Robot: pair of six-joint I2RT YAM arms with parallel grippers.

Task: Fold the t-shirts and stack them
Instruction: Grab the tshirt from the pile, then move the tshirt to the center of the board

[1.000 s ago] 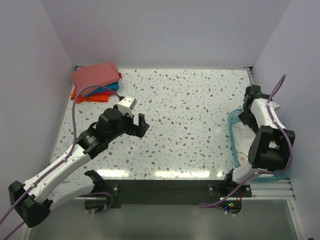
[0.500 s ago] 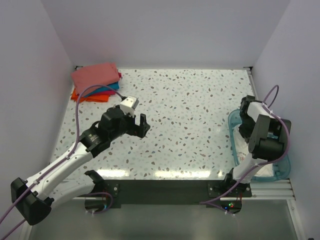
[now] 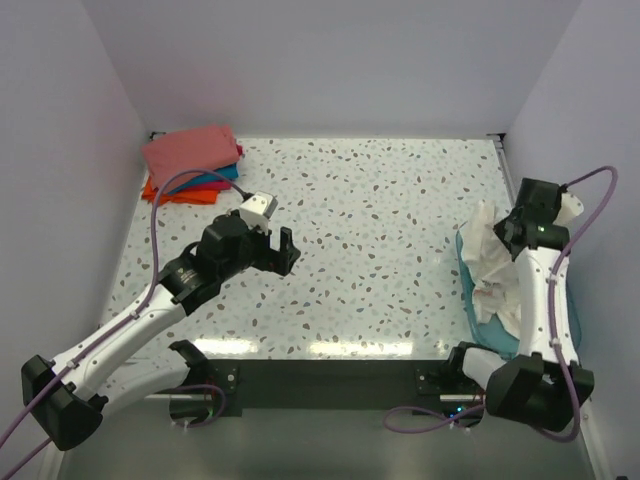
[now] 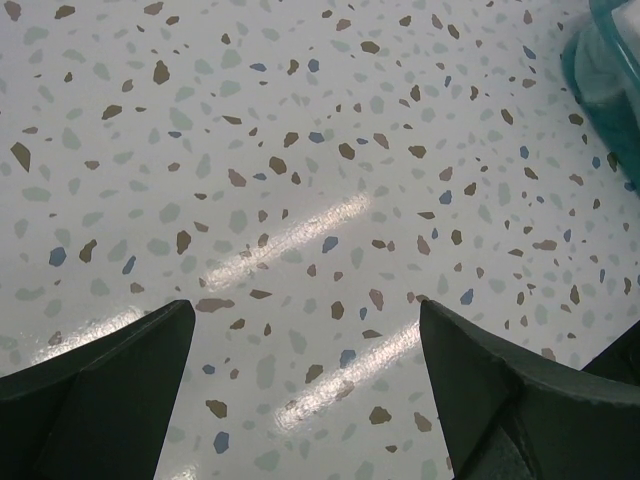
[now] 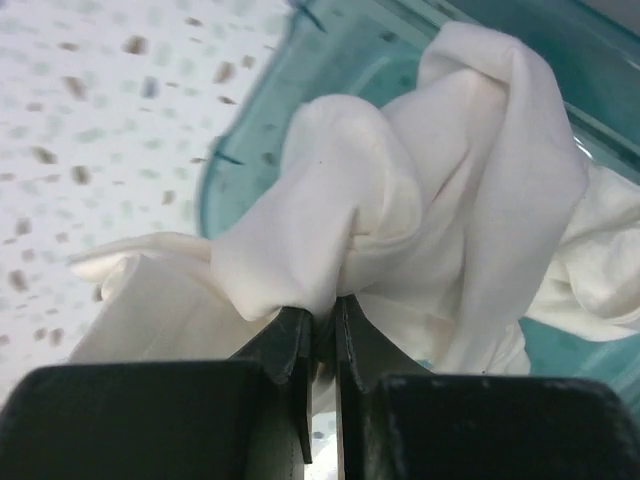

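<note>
**Task status.** Judged from the layout, the task is partly complete. Four folded garments form a stack at the far left corner of the table (image 3: 380, 200). The salmon-pink t-shirt (image 3: 190, 152) lies on top, the teal t-shirt (image 3: 212, 181) beneath it, then the magenta t-shirt, and the orange t-shirt (image 3: 160, 190) at the bottom. This part of the task appears finished.

**Unfolded item.** The white t-shirt (image 5: 450, 180) is bunched and crumpled. It is raised partly out of the translucent bin (image 3: 466, 268) at the right edge of the table, with its lower part in or over the bin. A faint reddish print is visible on it.

**End effectors.**
- The right end effector (image 5: 320, 318) is clamped on a gathered fold of the white t-shirt, its fingers almost together with cloth pinched between them.
- The left end effector (image 4: 305, 310) is wide apart and holds nothing. It hangs above bare table left of centre, well apart from both the stack and the bin.

**Remaining work (estimate).**
1. Bring the white t-shirt onto the table.
2. Spread it flat.
3. Fold it.
4. Place it on the stack.

Whether further garments lie in the bin cannot be determined.
</note>
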